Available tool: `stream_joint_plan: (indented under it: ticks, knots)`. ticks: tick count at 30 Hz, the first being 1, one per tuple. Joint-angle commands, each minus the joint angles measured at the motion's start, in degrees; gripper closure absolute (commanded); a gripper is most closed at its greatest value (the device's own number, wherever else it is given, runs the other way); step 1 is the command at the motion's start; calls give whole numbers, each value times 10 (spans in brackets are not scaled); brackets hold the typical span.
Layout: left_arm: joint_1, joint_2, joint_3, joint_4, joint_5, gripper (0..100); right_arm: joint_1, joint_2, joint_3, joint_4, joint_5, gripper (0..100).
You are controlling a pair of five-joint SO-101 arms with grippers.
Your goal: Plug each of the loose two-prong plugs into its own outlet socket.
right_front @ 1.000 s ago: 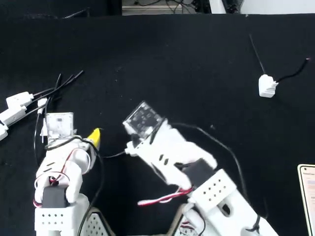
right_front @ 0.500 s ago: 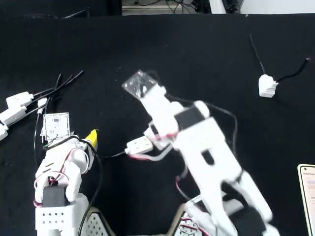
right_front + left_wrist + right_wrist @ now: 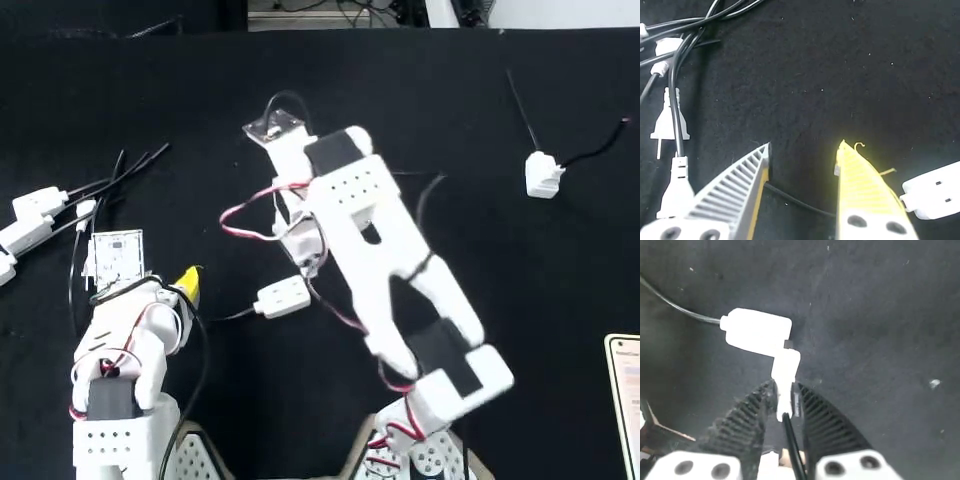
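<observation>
The right gripper (image 3: 784,390) pinches a white two-prong plug (image 3: 786,365) between its ribbed fingers, with the plug's black cord (image 3: 791,445) trailing back through the gap. The plug's front end meets a corner of the middle socket (image 3: 757,332). Its prongs are hidden there, so I cannot tell whether they are seated. In the high view the right arm (image 3: 380,230) lies over this grip, and the middle socket (image 3: 283,297) sits just clear of it.

Beside the middle socket, on its cord side, the left gripper (image 3: 804,147) hangs with its fingers spread over bare black table (image 3: 850,75). A black cord passes under the gap. The middle socket (image 3: 935,192) is cut off at the frame edge, partly behind the yellow finger (image 3: 860,190).

Farther from the middle socket on that side lies a loose plug (image 3: 667,125), prongs visible, among black cables (image 3: 690,35). Beyond these are more white sockets (image 3: 35,205), one of them cropped. Well apart on the opposite side sits another white plug body (image 3: 542,175); its details are too small to make out.
</observation>
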Motion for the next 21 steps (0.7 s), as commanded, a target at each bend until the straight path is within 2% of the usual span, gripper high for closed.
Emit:
stream_joint_plan:
  ticks: [1, 5, 11, 21]
  knots:
    - [-2, -2, -7, -9, 7, 780, 7, 6, -33, 21, -10, 988]
    - [-2, -2, -7, -10, 7, 780, -3, 6, -35, 21, -11, 988]
    - [-2, -2, -7, -10, 7, 780, -79, 24, -15, 19, -41, 988]
    - [-2, -2, -7, -8, 7, 780, -33, 30, -11, 9, -41, 988]
